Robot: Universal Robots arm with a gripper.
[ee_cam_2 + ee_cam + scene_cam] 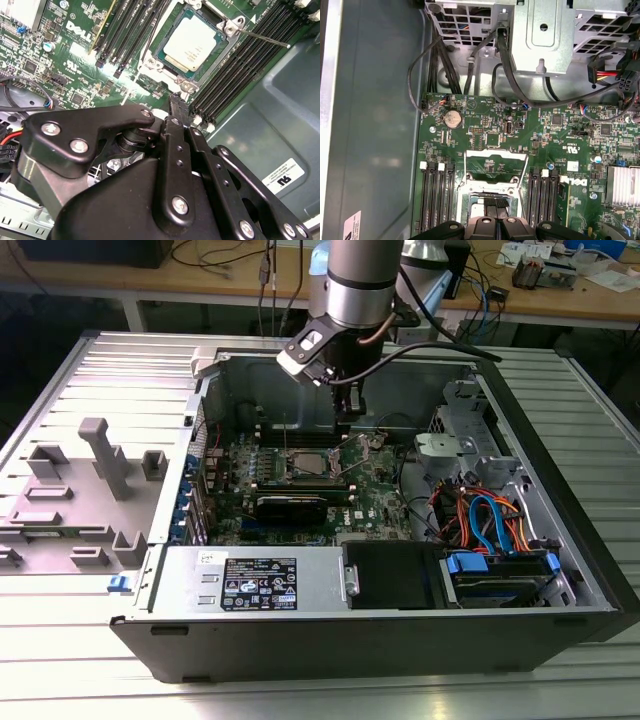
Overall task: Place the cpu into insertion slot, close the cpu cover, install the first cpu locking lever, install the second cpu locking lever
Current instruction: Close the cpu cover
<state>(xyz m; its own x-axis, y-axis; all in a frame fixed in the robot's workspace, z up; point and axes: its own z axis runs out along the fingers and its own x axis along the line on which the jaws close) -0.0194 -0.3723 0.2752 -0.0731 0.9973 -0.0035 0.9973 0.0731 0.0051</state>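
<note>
The cpu (192,42), a square chip with a silver top, lies flat in the insertion slot (167,30) of the green motherboard (375,490). The cpu cover (495,165), a thin silver frame, stands tilted up from the slot, and the board shows through its window. A thin locking lever (262,38) reaches out over the black memory slots. My gripper (178,102) is shut with nothing in it. Its tips hover just off one corner of the slot, close to the raised cover. In the exterior view the gripper (345,423) hangs over the slot's (305,462) far side.
Black memory slots (436,200) flank the socket on both sides. A black expansion card (290,505) lies in front of it, and a power supply (255,580) beyond that. A drive cage with coloured cables (490,520) fills the exterior view's right. The case's grey wall (370,125) is close by.
</note>
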